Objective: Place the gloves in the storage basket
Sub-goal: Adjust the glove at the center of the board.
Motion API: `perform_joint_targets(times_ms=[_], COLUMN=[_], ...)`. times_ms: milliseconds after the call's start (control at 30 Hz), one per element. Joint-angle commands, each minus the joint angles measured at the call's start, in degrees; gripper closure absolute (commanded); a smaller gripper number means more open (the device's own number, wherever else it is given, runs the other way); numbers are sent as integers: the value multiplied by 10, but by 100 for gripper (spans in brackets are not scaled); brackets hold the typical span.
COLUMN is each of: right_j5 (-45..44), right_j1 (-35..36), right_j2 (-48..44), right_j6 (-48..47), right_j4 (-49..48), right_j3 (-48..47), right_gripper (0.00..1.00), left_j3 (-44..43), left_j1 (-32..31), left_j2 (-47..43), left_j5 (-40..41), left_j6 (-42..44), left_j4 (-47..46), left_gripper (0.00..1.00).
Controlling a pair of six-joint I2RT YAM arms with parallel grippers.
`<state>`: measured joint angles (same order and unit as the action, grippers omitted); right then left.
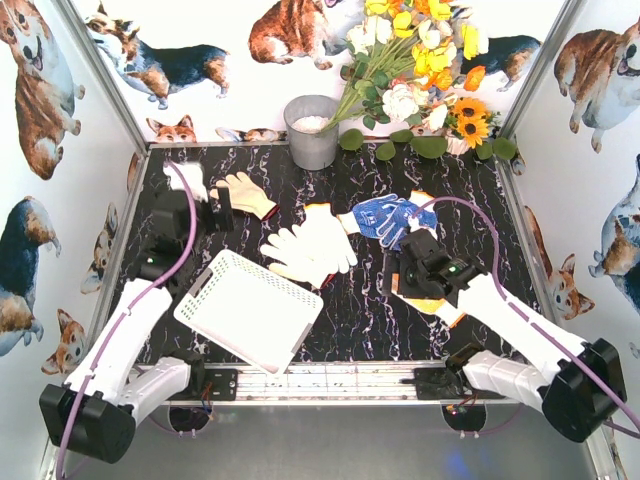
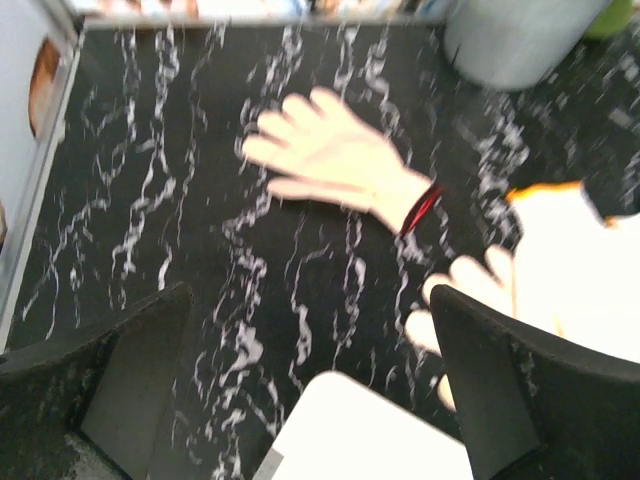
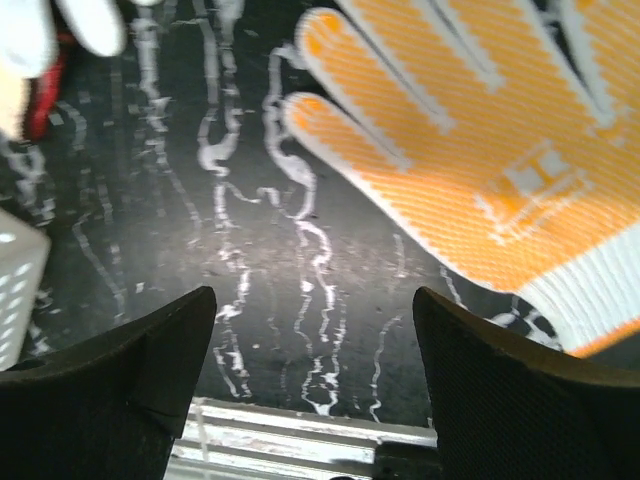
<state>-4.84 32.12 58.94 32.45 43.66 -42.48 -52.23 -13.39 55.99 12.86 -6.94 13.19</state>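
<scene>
High rear view, two close wrist views; storage basket [image 1: 250, 310] shared

In the right wrist view, the yellow-orange dotted knit glove [image 3: 470, 150] runs off the frame from 12 to 4 o'clock, cutting away its fingertips and cuff. Only a corner of the white slotted plastic basket [image 3: 14, 290] shows, at 9 o'clock. From above, the right gripper [image 3: 312, 305] covers most of that glove. The left wrist view is smeared: the cream knit glove with a red-edged cuff [image 2: 330, 155] is soft-edged, and the grey metal bucket [image 2: 520, 40] is cropped at 1 o'clock.
</scene>
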Motion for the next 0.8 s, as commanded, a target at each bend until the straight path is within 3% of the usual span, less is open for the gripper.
perform_joint_targets(times_ms=[0, 267, 367, 700, 767], right_j5=[-103, -124, -112, -70, -65], right_j1=[1, -3, -16, -50, -50], right_j2=[17, 128, 172, 258, 277], right_j6=[27, -17, -27, -51, -53], right_j4=[50, -12, -16, -37, -35], right_j3=[-34, -48, -54, -70, -77], right_gripper=[19, 25, 31, 35, 41], left_j3=[33, 30, 30, 43, 43], left_j1=[3, 3, 3, 3, 3], left_j2=[-29, -32, -45, -74, -71], left_j5=[27, 30, 31, 34, 34], left_j6=[21, 15, 18, 20, 20], left_j4=[-19, -9, -9, -19, -18], left_gripper=[0, 0, 0, 0, 0])
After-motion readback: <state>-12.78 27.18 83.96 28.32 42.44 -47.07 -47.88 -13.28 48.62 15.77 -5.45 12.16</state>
